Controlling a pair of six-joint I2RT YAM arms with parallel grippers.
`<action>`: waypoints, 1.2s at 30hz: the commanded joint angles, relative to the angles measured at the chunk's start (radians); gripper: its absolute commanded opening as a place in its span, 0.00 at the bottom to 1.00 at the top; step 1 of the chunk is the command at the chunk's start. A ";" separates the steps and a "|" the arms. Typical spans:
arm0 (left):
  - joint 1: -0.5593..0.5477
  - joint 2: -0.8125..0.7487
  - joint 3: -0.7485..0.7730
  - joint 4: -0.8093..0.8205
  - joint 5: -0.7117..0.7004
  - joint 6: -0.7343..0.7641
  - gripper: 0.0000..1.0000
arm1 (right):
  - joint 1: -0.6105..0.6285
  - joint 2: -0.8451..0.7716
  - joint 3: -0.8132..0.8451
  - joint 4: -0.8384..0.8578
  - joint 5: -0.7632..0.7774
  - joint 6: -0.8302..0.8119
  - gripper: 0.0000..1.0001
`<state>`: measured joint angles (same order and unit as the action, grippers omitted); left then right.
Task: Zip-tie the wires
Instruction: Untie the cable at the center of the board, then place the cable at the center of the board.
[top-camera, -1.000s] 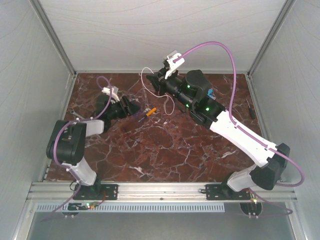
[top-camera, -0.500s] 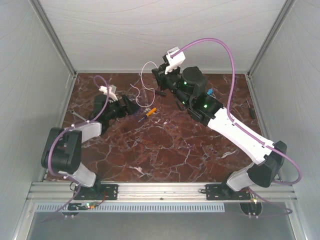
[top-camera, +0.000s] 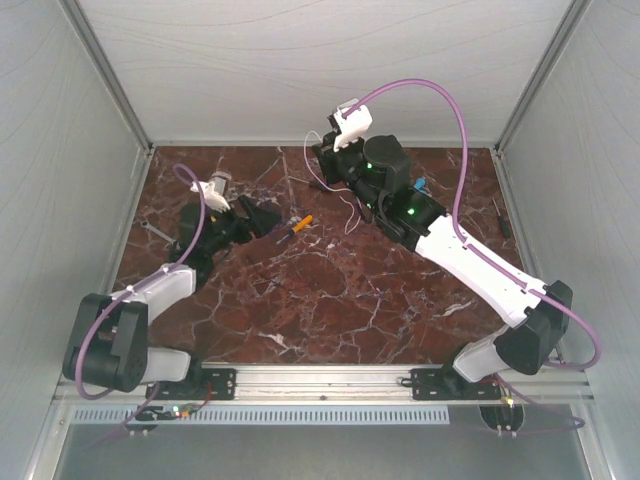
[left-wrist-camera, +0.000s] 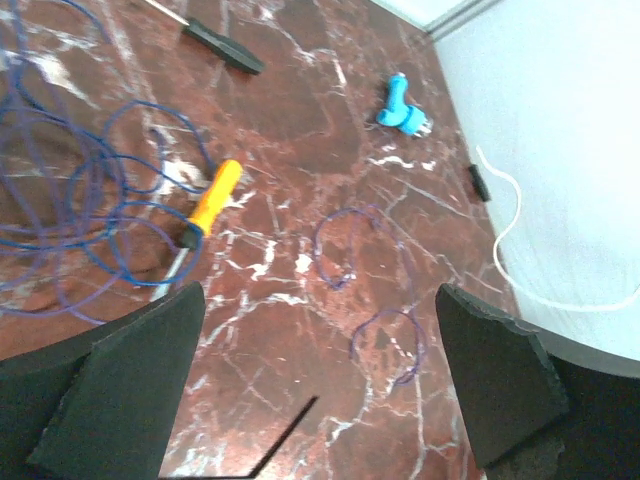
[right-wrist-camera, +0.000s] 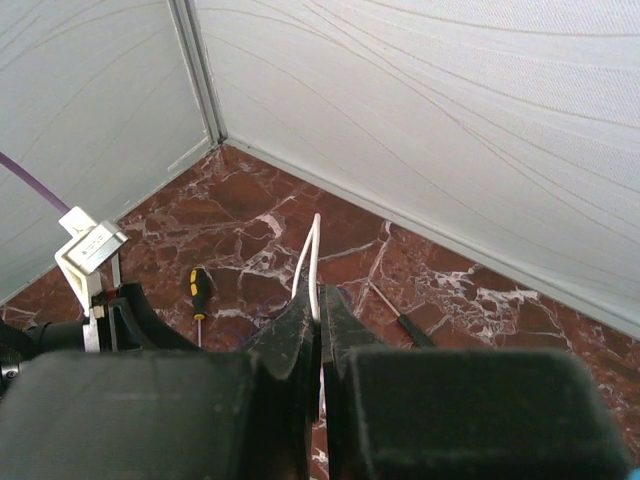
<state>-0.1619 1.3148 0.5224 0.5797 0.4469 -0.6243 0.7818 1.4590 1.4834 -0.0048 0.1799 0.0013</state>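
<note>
From the top camera I see the left gripper (top-camera: 262, 218) low over the table (top-camera: 330, 300), and the right gripper (top-camera: 325, 155) raised near the back wall. The wires are barely visible there. My left wrist camera shows them plainly: the wires (left-wrist-camera: 60, 205) lie coiled on the marble just beside the orange screwdriver (left-wrist-camera: 205, 205), with 2 smaller loops ahead of the left fingers (left-wrist-camera: 130, 380). Those fingers stand wide apart, with nothing between them. This view shows a black screwdriver (left-wrist-camera: 225, 48) and a blue part (left-wrist-camera: 403, 105) clearly. My right wrist camera shows the right fingers pressed together on a white strand (right-wrist-camera: 312, 255); I cannot tell whether it is wire or tie.
</note>
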 joint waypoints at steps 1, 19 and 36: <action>-0.037 0.029 0.042 0.132 0.078 -0.131 0.99 | -0.009 -0.044 -0.024 0.014 -0.009 0.014 0.00; -0.225 0.376 0.289 0.229 -0.073 -0.375 0.62 | -0.012 -0.061 -0.003 0.040 -0.062 0.089 0.00; -0.262 0.525 0.355 0.427 0.054 -0.381 0.68 | -0.050 -0.122 -0.066 0.041 -0.051 0.089 0.00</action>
<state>-0.4110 1.8099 0.8692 0.8829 0.4343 -1.0084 0.7418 1.3720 1.4349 0.0040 0.1303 0.0761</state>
